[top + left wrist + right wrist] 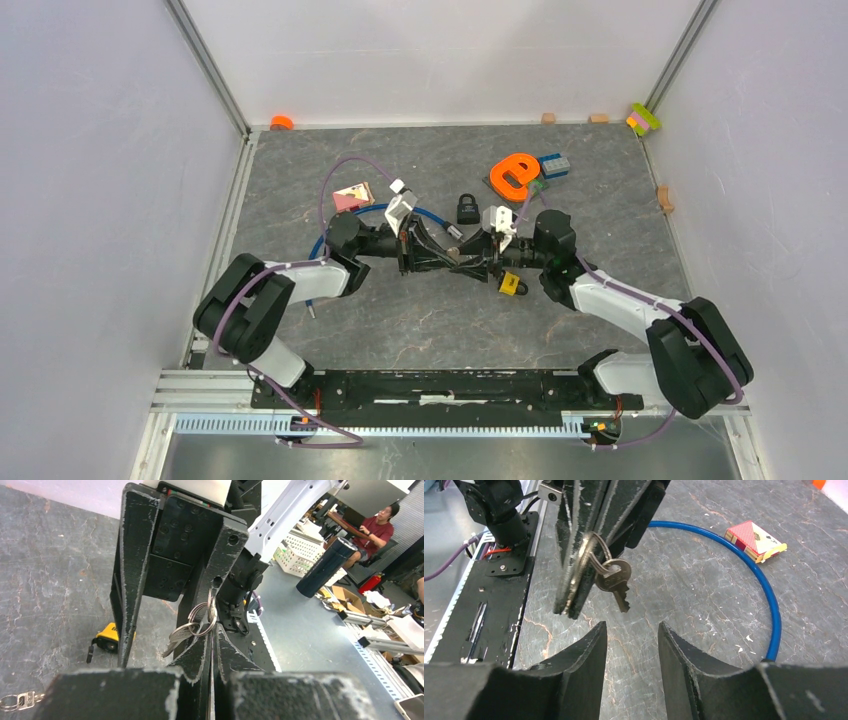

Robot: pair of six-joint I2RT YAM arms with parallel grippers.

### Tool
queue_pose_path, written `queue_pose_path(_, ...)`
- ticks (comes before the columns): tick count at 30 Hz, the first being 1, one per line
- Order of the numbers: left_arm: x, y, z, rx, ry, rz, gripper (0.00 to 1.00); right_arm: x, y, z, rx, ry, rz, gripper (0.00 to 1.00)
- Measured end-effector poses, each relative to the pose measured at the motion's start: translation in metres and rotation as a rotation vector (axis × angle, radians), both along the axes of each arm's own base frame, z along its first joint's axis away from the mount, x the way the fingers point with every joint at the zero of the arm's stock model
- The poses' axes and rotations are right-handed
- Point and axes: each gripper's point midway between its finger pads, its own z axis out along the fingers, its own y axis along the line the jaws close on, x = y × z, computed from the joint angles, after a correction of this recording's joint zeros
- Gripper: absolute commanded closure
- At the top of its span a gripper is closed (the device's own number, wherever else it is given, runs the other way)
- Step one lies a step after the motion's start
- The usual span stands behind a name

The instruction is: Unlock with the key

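Observation:
My left gripper (447, 255) (212, 632) is shut on a silver key whose edge shows between its jaws. From that key hang a ring (202, 616) and a spare key (616, 577). My right gripper (470, 265) (631, 630) faces it tip to tip, open, with nothing between its fingers (589, 650). The spare key dangles just beyond them. In the left wrist view the right gripper's two fingers (131, 580) stand on either side of the keys. A black padlock (467, 208) stands just behind the grippers. A yellow padlock (510, 284) (107, 637) lies below them on the table.
A blue cable (769, 595) loops over the table near a red card box (352, 196) (754, 540). An orange letter shape (515, 175) and a blue brick (555, 165) lie at the back right. A small metal clip (17, 700) lies near the left gripper.

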Motion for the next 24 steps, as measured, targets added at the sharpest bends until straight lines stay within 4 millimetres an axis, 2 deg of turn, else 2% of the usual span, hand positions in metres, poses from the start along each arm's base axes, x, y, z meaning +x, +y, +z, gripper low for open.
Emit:
queue_pose_path(8, -0.002, 0.002, 0.001, -0.005, 0.029, 0.008, 0.98, 0.004, 0.003, 0.009, 0.045, 0.03, -0.011, 0.5)
queue_pose_path(15, 0.001, 0.003, 0.007, -0.011, 0.016, 0.053, 0.98, 0.004, 0.007, 0.026, 0.113, 0.029, -0.002, 0.48)
queue_pose_path(24, 0.003, 0.002, 0.007, 0.003, -0.01, 0.089, 0.98, 0.004, 0.008, 0.031, 0.142, 0.039, -0.005, 0.66)
